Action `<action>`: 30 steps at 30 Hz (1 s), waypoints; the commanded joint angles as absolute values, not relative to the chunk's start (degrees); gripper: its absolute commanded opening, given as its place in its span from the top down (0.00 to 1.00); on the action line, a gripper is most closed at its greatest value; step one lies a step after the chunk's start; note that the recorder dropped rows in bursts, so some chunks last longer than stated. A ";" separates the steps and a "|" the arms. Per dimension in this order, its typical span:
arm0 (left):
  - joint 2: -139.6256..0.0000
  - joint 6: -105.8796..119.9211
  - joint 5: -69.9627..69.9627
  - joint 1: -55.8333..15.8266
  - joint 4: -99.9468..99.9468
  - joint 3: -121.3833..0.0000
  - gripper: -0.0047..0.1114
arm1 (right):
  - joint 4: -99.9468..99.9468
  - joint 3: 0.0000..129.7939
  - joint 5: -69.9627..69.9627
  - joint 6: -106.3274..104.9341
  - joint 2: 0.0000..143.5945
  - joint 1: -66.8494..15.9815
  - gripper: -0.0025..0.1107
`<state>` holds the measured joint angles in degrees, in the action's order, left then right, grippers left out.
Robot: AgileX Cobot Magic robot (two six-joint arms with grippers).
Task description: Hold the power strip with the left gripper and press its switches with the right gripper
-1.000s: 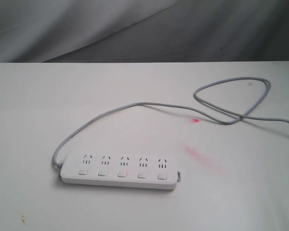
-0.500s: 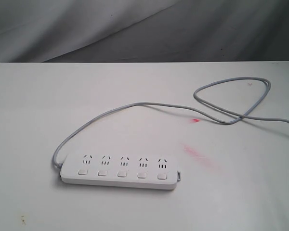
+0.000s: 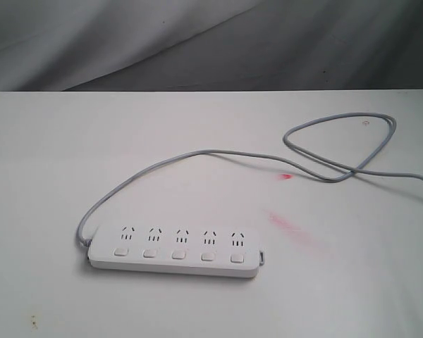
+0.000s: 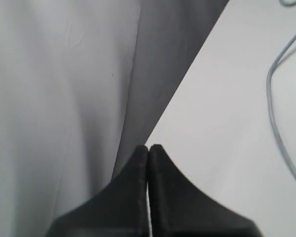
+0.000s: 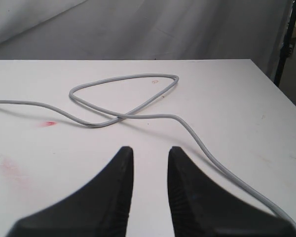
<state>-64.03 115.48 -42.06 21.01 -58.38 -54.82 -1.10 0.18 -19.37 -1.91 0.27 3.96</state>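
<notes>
The white power strip (image 3: 173,251) lies flat near the table's front, left of centre, with its row of small white switches (image 3: 178,254) facing up. Its grey cord (image 3: 197,153) curves back and loops at the right (image 5: 123,101). Neither arm shows in the exterior view. In the left wrist view my left gripper (image 4: 149,148) is shut with nothing in it, hanging over the table's edge by the grey backdrop, with a stretch of cord (image 4: 276,123) off to one side. My right gripper (image 5: 150,150) stands open and empty above bare table, short of the cord loop.
The white table (image 3: 56,155) carries a small red mark (image 3: 286,176) and a fainter pink smear (image 3: 285,224) right of the strip. A wrinkled grey cloth backdrop (image 3: 197,42) hangs behind. A dark stand (image 5: 285,44) rises past the table's far corner in the right wrist view.
</notes>
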 commanded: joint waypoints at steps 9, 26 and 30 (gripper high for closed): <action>-79.37 119.38 -24.80 22.97 -79.42 -59.51 0.96 | -0.63 0.00 -19.15 -2.52 0.00 4.03 0.77; -82.15 119.97 -58.55 22.97 -50.39 -59.53 0.96 | -0.63 0.00 -19.15 -2.52 0.00 4.03 0.77; -83.12 119.97 -57.83 22.97 -50.39 -59.53 0.96 | -0.63 0.00 -19.15 -2.52 0.00 4.03 0.77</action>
<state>-82.31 119.68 -58.29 23.11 -50.29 -59.39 -1.10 0.18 -19.37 -1.91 0.27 3.96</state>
